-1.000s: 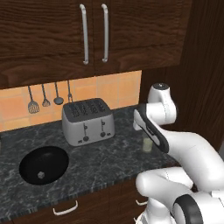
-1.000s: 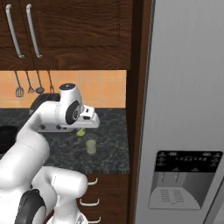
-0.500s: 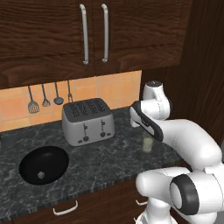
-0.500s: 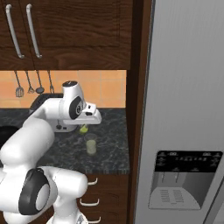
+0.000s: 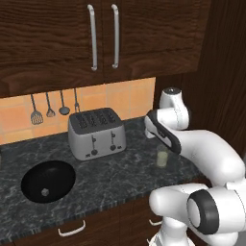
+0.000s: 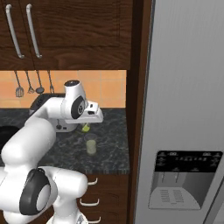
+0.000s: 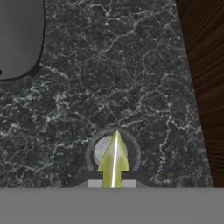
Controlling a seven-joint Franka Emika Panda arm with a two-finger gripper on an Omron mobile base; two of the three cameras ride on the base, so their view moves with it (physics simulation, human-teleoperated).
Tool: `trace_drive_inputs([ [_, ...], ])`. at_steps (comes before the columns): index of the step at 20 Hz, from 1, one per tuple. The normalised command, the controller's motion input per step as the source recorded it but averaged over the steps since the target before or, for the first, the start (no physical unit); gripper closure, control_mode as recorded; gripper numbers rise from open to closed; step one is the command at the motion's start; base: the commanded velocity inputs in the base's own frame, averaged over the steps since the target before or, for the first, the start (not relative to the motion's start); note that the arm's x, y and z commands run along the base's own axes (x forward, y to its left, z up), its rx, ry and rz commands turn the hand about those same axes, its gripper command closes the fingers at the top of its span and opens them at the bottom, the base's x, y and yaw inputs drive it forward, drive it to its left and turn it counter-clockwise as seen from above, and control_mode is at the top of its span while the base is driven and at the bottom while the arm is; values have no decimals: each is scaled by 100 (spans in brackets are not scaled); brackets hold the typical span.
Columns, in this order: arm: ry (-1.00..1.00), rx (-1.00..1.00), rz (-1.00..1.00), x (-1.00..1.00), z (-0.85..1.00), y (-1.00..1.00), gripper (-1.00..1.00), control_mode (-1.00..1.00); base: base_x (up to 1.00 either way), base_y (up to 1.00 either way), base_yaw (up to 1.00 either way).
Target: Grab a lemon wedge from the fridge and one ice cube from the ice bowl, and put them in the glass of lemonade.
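We have the gripper [image 7: 113,183] pinched nearly shut on the lemon wedge [image 7: 113,159], and in the hand view the yellow-green sliver stands up between the two finger tips, its point reaching forward over the glass of lemonade [image 7: 113,151]. The round rim of the glass sits right beyond the tips, directly under the wedge. From the right base view the wedge [image 6: 86,127] peeks out yellow under the hand, just above the glass [image 6: 91,144], and there's a gap between them, so it isn't in the drink.

Below the hand we see the dark speckled stone counter [image 7: 109,78]. Off to one side of the hand, near the top corner of the hand view, is the grey flank of the four-slot toaster [image 7: 19,37]; on the opposite side runs a dark wood panel [image 7: 205,78]. In the left base view the silver toaster [image 5: 96,132] stands beyond the glass [image 5: 163,156], and well past it lies the black ice bowl [image 5: 48,180] with one pale ice cube [image 5: 45,191] inside. The grey fridge [image 6: 188,109] with its black dispenser panel stands close on the far side of the wood panel. Behind, we have an orange tiled backsplash [image 5: 125,98] with hanging utensils [image 5: 54,106] and wooden cabinets [image 5: 96,38] above.

The arm is folded at the elbow, forearm reaching out level over the counter, wrist bent so the hand points down at the glass.
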Motion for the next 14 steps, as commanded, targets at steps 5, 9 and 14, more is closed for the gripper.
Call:
trace_drive_inputs([
  [5,-14,1,0,-1,-13,10,100,-100,0,0,0],
  [9,-16,1,0,0,-35,4,100,-100,0,0,0],
  [14,0,0,0,0,-10,0,100,-100,0,0,0],
])
